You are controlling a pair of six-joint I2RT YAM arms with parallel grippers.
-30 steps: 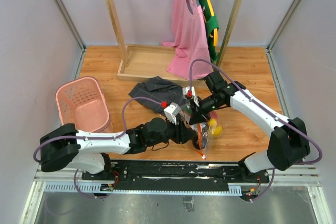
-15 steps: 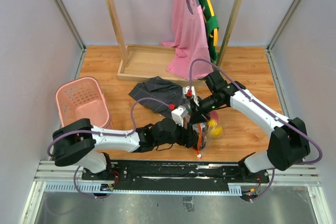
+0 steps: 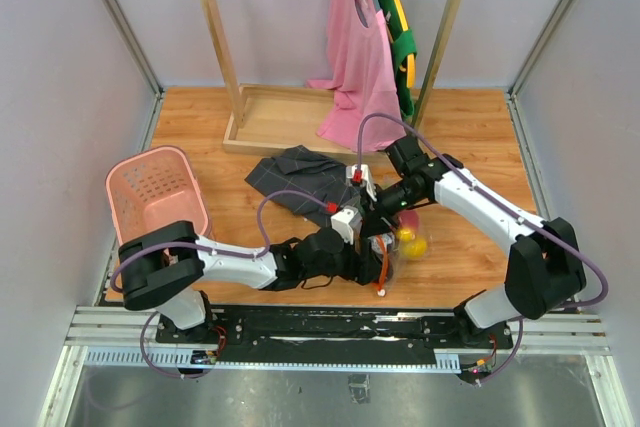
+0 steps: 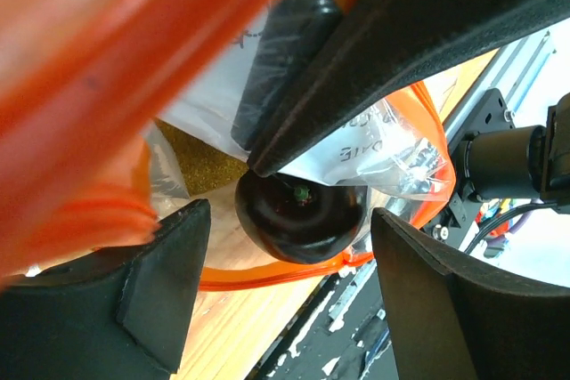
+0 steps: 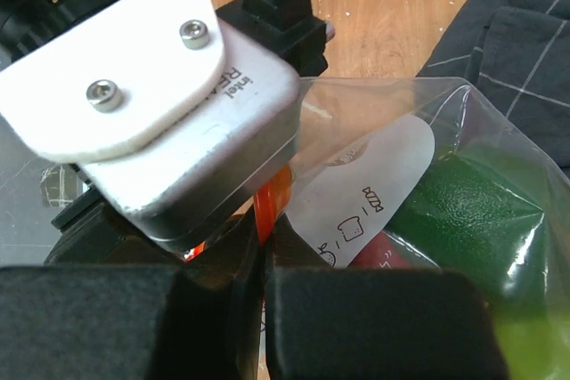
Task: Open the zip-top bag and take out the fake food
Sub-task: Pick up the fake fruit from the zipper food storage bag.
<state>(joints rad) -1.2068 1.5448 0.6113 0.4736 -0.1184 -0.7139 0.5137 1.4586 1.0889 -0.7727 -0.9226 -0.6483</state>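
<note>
Bag (image 5: 385, 126) pinched in right jaws, dark fruit (image 4: 301, 217) beyond left jaws

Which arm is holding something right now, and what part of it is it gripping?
The right gripper, fingers shut, pinches the zip-top bag by its orange zip strip. The left gripper is open, holding nothing.

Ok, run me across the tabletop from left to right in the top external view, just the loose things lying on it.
pink basket → grey checked cloth → zip-top bag → yellow fruit
</note>
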